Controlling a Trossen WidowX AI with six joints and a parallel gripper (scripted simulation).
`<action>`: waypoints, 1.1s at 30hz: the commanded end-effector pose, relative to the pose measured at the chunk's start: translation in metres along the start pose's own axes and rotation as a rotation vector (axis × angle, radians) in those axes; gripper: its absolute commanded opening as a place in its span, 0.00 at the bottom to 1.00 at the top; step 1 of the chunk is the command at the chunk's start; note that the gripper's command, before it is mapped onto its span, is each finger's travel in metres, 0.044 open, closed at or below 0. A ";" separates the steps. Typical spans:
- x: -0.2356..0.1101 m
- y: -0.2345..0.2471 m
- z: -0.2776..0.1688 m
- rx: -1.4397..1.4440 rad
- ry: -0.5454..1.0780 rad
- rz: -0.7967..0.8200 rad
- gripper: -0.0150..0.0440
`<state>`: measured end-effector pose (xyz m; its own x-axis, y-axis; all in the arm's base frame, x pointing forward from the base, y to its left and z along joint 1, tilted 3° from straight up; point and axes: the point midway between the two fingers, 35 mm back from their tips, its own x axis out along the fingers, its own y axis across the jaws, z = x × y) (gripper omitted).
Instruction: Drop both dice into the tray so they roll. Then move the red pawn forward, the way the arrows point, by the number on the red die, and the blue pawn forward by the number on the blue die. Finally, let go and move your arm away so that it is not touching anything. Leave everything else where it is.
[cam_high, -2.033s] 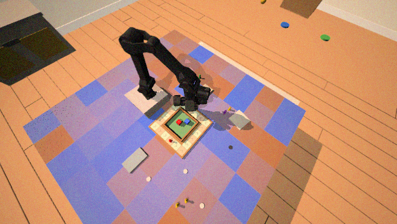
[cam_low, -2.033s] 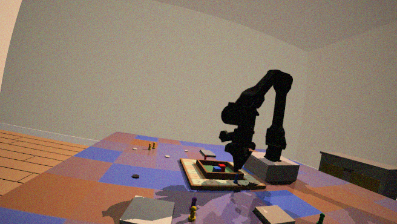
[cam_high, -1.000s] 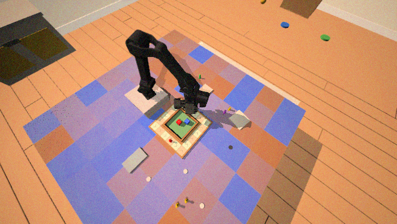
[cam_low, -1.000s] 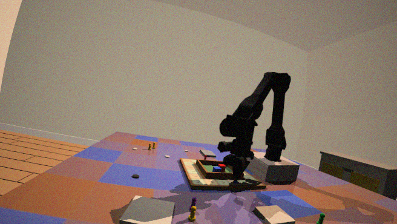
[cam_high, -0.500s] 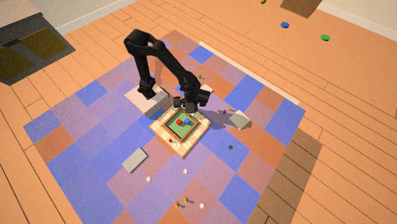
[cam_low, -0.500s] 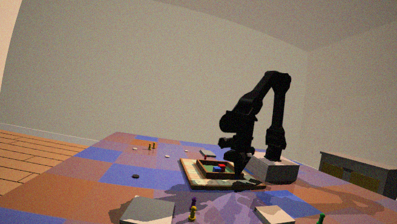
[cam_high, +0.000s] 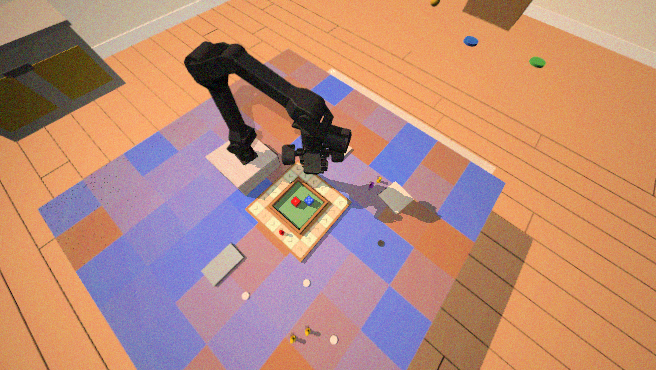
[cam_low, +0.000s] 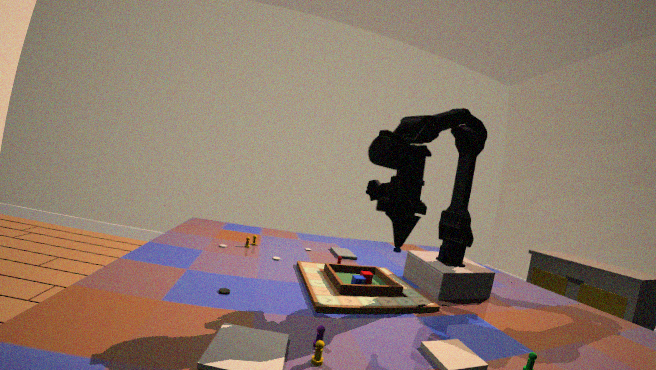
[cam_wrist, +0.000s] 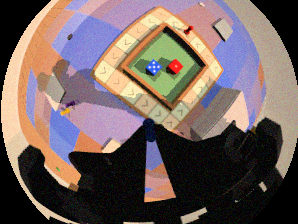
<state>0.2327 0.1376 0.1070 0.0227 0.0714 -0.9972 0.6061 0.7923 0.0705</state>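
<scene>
My gripper (cam_low: 397, 244) (cam_wrist: 149, 128) is shut on the blue pawn (cam_low: 397, 249) (cam_wrist: 150, 133) and holds it in the air above the board's edge nearest the arm base. The fingertips are hidden in the top view. The red die (cam_high: 295, 201) (cam_low: 366, 276) (cam_wrist: 175, 66) and the blue die (cam_high: 309, 200) (cam_low: 358, 279) (cam_wrist: 154, 67) lie in the green tray (cam_high: 299, 220) (cam_wrist: 163, 47). In the wrist view the red die's top shows one pip, the blue die's top several. The red pawn (cam_high: 281, 232) (cam_low: 340, 259) (cam_wrist: 188, 30) stands on the board's arrow track (cam_high: 301, 251) (cam_wrist: 103, 70), across the tray from my gripper.
Grey blocks (cam_high: 222, 265) (cam_high: 396, 197) lie beyond the board on two sides. A purple pawn (cam_high: 371, 185) (cam_low: 320, 332) and a yellow pawn (cam_high: 379, 179) (cam_low: 318, 354) stand near one. A pale block (cam_low: 454, 353), a green pawn (cam_low: 531, 361) and a dark disc (cam_high: 381, 243) are also around.
</scene>
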 end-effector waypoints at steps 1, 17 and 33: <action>-0.012 -0.003 0.000 -0.001 -0.005 0.002 0.25; 0.003 -0.037 0.020 -0.343 -0.007 -0.004 0.25; 0.022 -0.079 0.034 -0.749 -0.006 -0.009 0.25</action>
<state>0.2169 0.0636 0.0831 0.0229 0.0588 -0.9980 -0.0195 0.9981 0.0583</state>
